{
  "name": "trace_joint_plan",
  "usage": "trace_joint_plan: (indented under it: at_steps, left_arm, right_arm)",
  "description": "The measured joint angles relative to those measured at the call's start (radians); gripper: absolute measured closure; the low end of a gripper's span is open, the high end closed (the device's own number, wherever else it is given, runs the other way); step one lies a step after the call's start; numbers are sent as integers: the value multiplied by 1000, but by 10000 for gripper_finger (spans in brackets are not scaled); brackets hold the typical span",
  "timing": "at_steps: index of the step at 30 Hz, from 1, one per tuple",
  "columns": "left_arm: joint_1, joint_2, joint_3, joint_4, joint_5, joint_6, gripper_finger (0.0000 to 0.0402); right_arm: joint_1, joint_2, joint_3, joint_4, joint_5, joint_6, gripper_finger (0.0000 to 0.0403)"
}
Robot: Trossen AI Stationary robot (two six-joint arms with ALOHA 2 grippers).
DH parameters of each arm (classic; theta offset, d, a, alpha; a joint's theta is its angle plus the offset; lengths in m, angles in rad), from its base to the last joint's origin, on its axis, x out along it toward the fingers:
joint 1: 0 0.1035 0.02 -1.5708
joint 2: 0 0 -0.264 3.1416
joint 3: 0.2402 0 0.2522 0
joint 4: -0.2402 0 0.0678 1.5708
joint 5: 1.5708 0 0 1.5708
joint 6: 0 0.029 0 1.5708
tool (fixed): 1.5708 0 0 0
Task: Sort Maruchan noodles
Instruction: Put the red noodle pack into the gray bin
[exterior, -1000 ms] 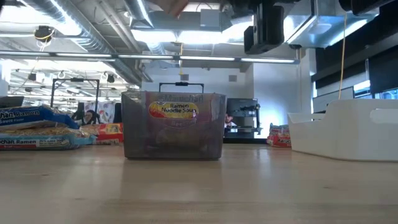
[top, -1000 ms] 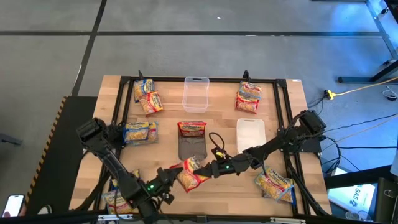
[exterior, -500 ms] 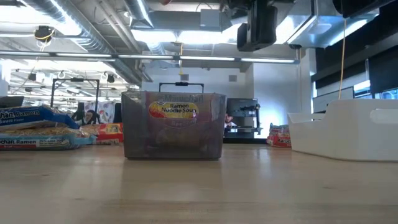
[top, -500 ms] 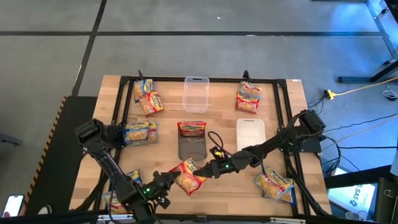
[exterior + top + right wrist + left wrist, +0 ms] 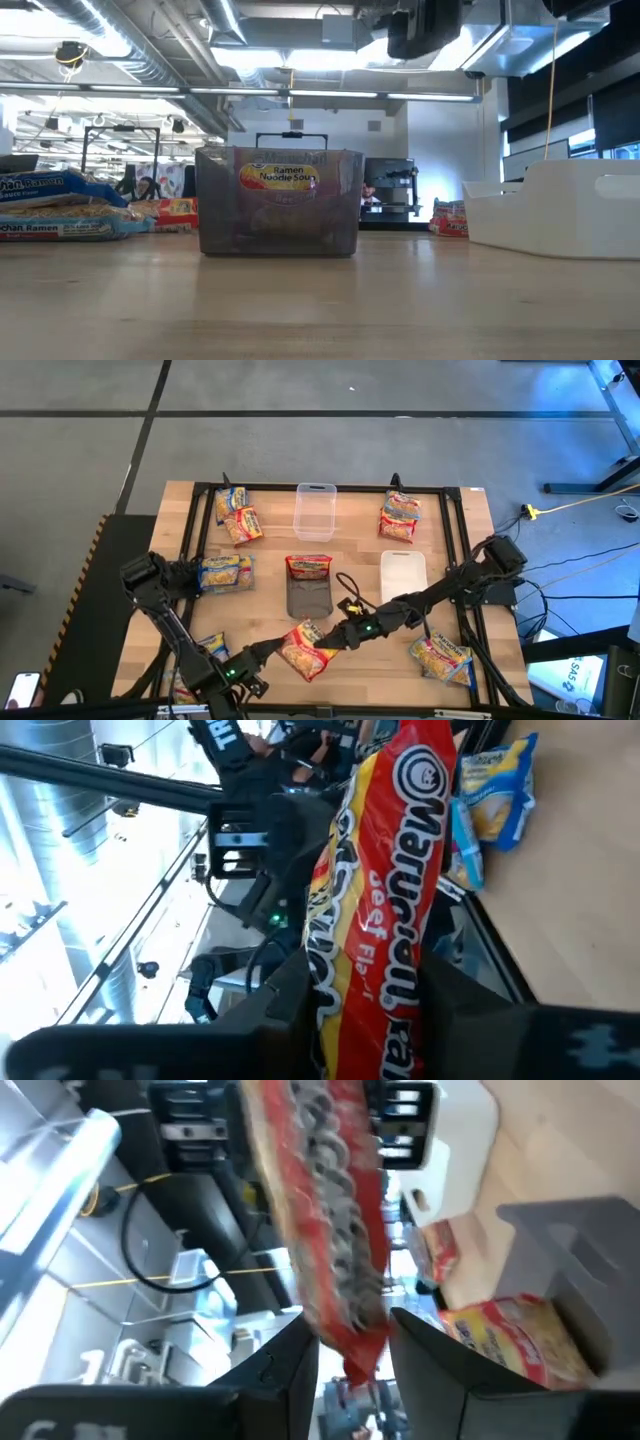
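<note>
Red packet (image 5: 303, 651): we see it lifted off the worktop (image 5: 350, 525), just in front of the grey bin (image 5: 309, 598).
Right gripper (image 5: 338, 641): fingers clenched on it.
Left gripper (image 5: 272, 651): fingers pinch its other end, likely a handover.
Grey bin: already holds one red packet, likely the destination.

Red Maruchan beef packet (image 5: 306, 650) held tilted off the table near front centre, other ramen packets (image 5: 400, 517) scattered around.
</note>
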State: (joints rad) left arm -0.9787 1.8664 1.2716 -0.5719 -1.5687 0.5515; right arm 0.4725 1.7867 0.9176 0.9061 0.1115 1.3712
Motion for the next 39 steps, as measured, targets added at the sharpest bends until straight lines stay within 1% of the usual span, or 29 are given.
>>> trace_joint_plan:
  at_steps: [4, 6, 8, 10, 12, 16, 18, 20, 22, 27, 31, 34, 37, 39]
  left_arm:
    - [-18, 0, -1, 1, -1, -52, 286]
    - [-29, 0, -1, -4, 1, -109, 286]
    - [-39, -2, -1, -21, 1, -202, 286]
    - [-50, -12, -1, -52, 11, -350, 286]
    - [-55, -32, -1, -94, 61, -540, 286]
    - [-49, -65, -1, -218, 259, -944, 286]
    - [-37, -73, -1, -259, 345, -1115, 286]
    - [-30, -77, -1, -298, 412, -1254, 286]
    - [-25, -79, -1, -323, 448, -1362, 286]
    - [-10, -85, -1, -381, 461, -1517, 286]
    - [41, -90, 0, -400, 481, -1561, 285]
    - [99, -107, 0, -403, 539, -1553, 290]
    - [168, -122, -23, -374, 612, -1506, 297]
    - [212, -132, -51, -325, 686, -1457, 303]
  right_arm:
    - [-8, -52, 1, -55, 0, -45, 311]
    - [-8, -79, 1, -102, 3, -71, 311]
    - [-15, -113, 1, -145, 12, -99, 311]
    - [-22, -146, 1, -190, 20, -142, 311]
    - [-38, -179, 1, -236, 28, -200, 311]
    - [-82, -234, 2, -321, 28, -349, 311]
    - [-111, -256, 2, -373, 27, -445, 311]
    - [-144, -275, 2, -434, 27, -540, 311]
    - [-179, -288, 2, -486, 20, -631, 311]
    - [-282, -295, 2, -569, -60, -858, 311]
    - [-363, -295, 2, -582, -126, -1011, 311]
    - [-410, -295, 24, -648, -131, -1127, 311]
    - [-440, -291, 76, -738, -130, -1250, 311]
    - [-452, -286, 107, -800, -131, -1302, 311]
